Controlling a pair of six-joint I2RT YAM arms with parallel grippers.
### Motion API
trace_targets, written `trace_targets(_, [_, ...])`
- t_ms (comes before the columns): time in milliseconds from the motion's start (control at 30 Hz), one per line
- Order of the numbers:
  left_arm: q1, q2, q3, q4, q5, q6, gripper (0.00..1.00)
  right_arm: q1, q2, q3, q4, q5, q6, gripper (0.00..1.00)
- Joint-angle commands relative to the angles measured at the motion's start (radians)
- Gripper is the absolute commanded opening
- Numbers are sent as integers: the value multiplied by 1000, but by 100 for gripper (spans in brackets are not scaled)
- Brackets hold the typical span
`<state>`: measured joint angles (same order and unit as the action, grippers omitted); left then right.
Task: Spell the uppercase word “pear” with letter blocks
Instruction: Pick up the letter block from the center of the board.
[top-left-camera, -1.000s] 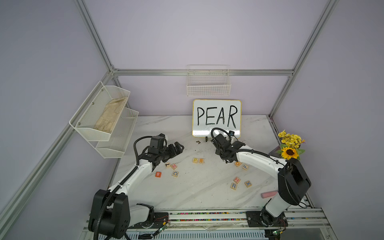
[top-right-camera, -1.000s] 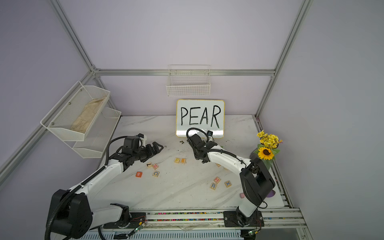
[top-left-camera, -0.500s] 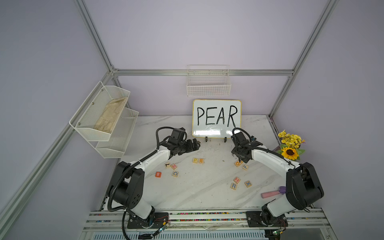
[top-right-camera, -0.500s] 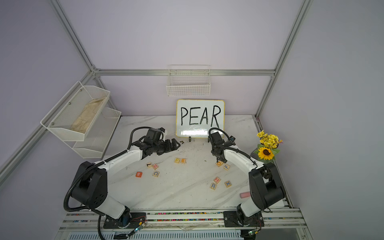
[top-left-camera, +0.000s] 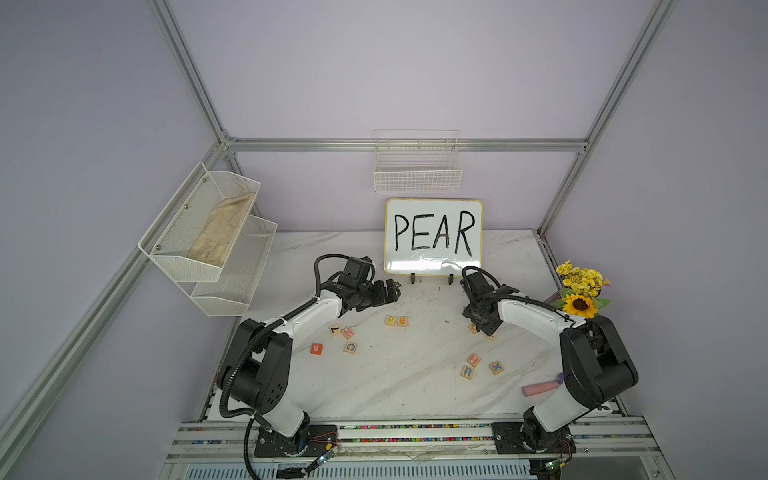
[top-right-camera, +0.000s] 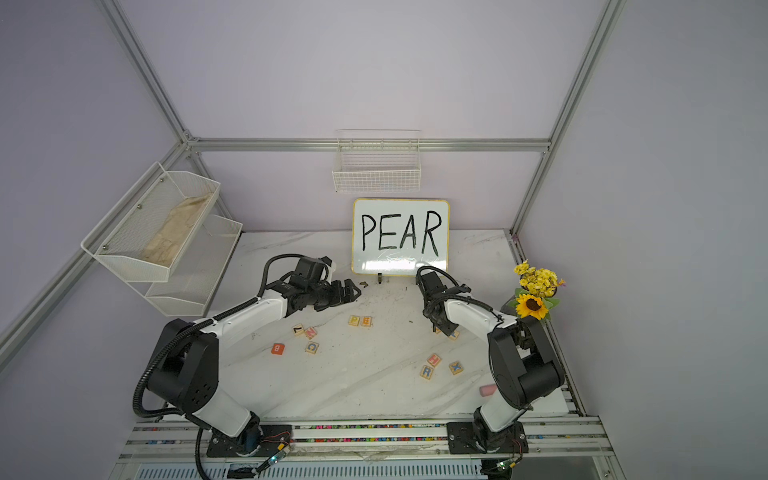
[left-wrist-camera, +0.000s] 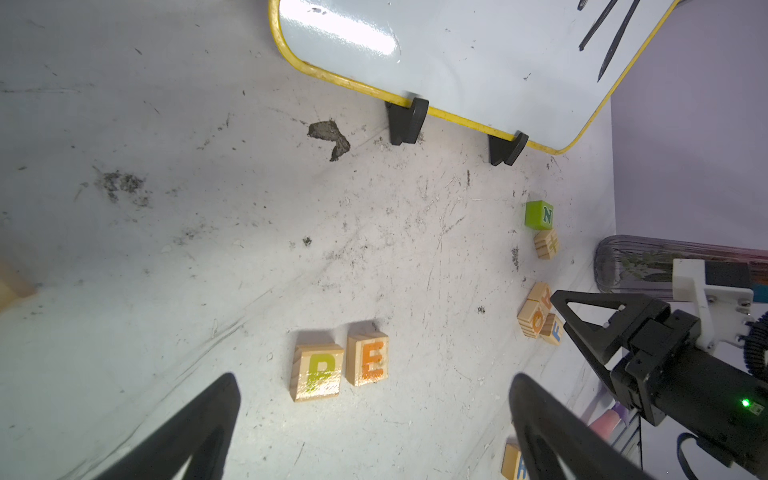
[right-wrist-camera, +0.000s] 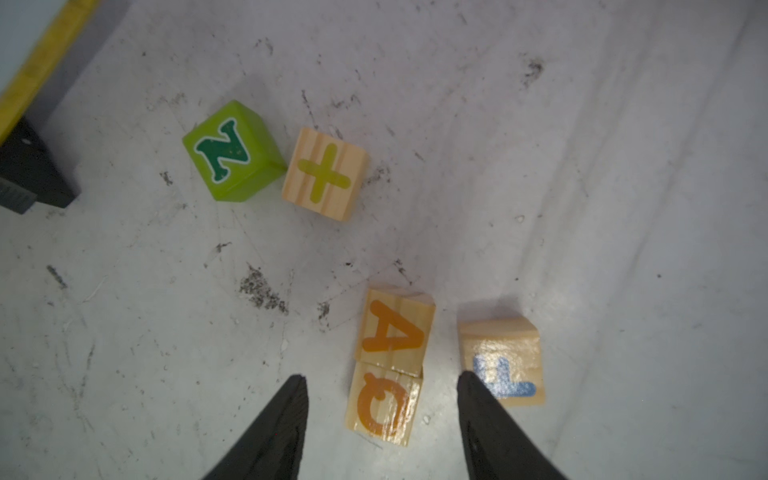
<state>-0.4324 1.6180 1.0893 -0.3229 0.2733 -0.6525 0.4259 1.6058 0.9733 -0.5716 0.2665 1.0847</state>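
While P block (left-wrist-camera: 318, 372) and E block (left-wrist-camera: 368, 363) sit side by side, left jaws hang wide — right jaws, partly spread, straddle Q block (right-wrist-camera: 384, 405), A block (right-wrist-camera: 395, 332) touching it; R block (top-left-camera: 467, 372) well apart.

Near the centre of the frame the P block (top-left-camera: 390, 320) and the E block (top-left-camera: 402, 321) lay side by side under the whiteboard (top-left-camera: 433, 237). The left gripper (top-left-camera: 394, 289) hung just above them. The right gripper (top-left-camera: 484, 330) pointed down, right of centre. The R block (top-left-camera: 467, 372) lay at the lower right.
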Motion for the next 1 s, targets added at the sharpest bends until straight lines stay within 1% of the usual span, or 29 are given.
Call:
trace_targets(0, [-3, 10, 107, 30, 62, 55, 100, -6, 15, -5, -20, 18, 43, 61])
trace_targets(167, [-45, 25, 120, 51, 109, 106, 100, -18, 38, -1, -13, 10, 36, 61])
trace_targets(333, [-134, 55, 156, 79, 110, 183, 100, -29, 42, -11, 12, 8, 30, 61])
trace_targets(467, [-204, 109, 193, 147, 129, 237, 100, -44, 32, -31, 47, -2, 16, 61])
trace_targets(600, [-255, 180, 252, 175, 158, 262, 100, -62, 41, -39, 74, -28, -1, 60])
trace_targets(700, [-287, 200, 278, 185, 158, 279, 100, -68, 46, -39, 93, -38, -10, 60])
trace_targets(967, [-343, 204, 266, 187, 141, 286, 100, -70, 70, -42, 106, -66, -8, 57])
